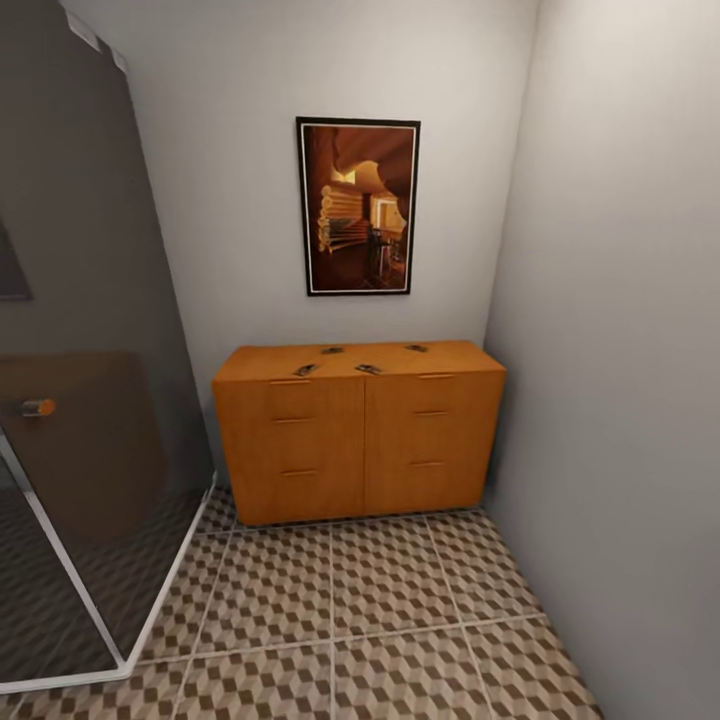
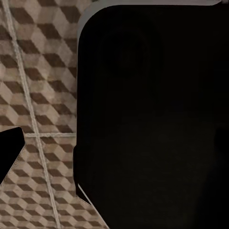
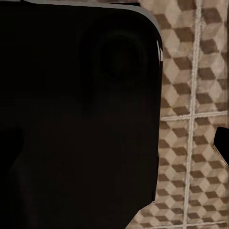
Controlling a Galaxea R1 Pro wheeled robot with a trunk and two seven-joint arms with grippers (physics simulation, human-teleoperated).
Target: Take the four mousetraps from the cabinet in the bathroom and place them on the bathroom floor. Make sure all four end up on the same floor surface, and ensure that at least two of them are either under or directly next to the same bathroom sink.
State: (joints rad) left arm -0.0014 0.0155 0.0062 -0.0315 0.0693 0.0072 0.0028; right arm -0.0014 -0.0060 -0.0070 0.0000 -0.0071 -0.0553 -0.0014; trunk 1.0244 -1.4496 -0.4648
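Note:
The orange-brown cabinet (image 1: pixel 360 440) stands against the far wall in the head view. Several mousetraps lie on its flat top: one at the back middle (image 1: pixel 332 350), one at the back right (image 1: pixel 416 348), and two near the front edge (image 1: pixel 306 370) (image 1: pixel 369 369). The cube-patterned bathroom floor (image 1: pixel 380 600) stretches from me to the cabinet. Both wrist views look down at these tiles (image 2: pixel 38 95) (image 3: pixel 191 95) past a large black body. A dark tip (image 2: pixel 9 152) (image 3: pixel 223 143) shows at the edge of each. The bathroom sink is out of view.
A dark glass shower enclosure (image 1: pixel 90 400) with a white base frame (image 1: pixel 150 620) takes up the left side. The right wall (image 1: pixel 620 400) runs close along the cabinet's end. A framed picture (image 1: pixel 358 206) hangs above the cabinet.

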